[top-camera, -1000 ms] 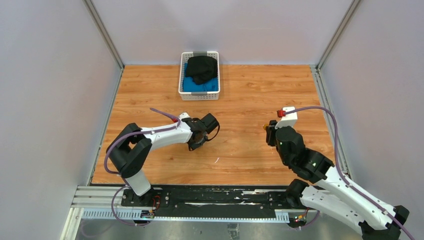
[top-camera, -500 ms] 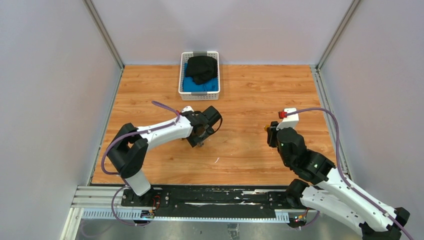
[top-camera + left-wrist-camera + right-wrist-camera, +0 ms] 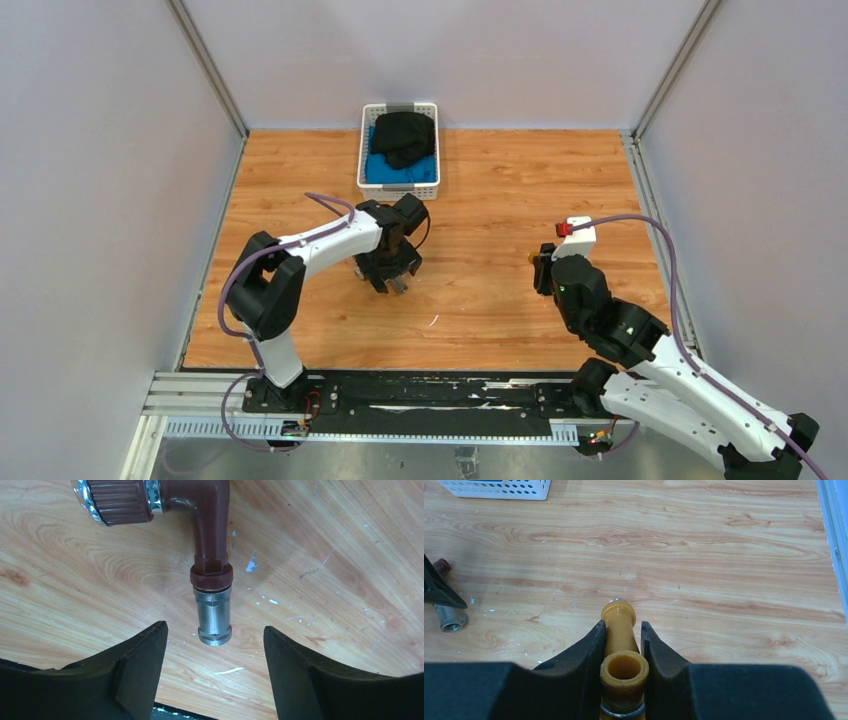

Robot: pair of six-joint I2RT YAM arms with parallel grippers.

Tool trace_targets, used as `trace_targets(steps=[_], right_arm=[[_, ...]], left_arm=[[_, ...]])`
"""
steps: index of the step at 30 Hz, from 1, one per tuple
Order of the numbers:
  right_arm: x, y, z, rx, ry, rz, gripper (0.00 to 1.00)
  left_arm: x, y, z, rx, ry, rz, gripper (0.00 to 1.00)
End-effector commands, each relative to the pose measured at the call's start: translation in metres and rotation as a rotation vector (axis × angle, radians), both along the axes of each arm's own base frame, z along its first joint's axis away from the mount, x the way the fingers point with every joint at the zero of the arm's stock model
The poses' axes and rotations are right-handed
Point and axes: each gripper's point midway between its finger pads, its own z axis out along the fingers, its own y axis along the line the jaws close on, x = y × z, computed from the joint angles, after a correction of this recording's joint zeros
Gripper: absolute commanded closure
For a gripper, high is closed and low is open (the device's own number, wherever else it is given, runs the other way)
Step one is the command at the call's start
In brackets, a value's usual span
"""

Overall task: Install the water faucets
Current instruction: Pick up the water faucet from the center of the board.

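Lying loose just ahead of the released left pincer (image 3: 214,628), the brown faucet (image 3: 212,540) could have rolled askew, while the right pincer (image 3: 623,630) clenched the yellow faucet (image 3: 624,667).

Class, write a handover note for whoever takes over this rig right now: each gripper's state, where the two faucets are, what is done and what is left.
Left gripper: open, with a jaw on either side of the silvery end of the dark reddish-brown metal faucet, not touching it. That faucet lies flat on the wooden table.
Right gripper: shut on the brass-yellow metal faucet.
Done: the yellow faucet is in hand; neither is installed.
Left: grasp the brown faucet and fit both. No mounting point shows in any view.
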Motion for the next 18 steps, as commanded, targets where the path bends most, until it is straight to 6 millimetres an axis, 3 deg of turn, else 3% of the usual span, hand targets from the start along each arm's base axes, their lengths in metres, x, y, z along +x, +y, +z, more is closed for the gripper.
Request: trace_targets(steps=[1, 9, 18], right_arm=[[0.0, -0.004, -0.004, -0.001, 0.015, -0.02, 1.0], [-0.001, -0.004, -0.006, 0.002, 0.019, -0.017, 1.0], [-0.001, -0.004, -0.009, -0.002, 0.027, -0.017, 1.0]], left_arm=[[-0.004, 0.006, 0.001, 0.066, 0.058, -0.017, 0.28], [0.0, 0.007, -0.009, 0.072, 0.11, -0.022, 0.43], [0.001, 0.009, -0.019, 0.06, 0.161, -0.045, 0.5]])
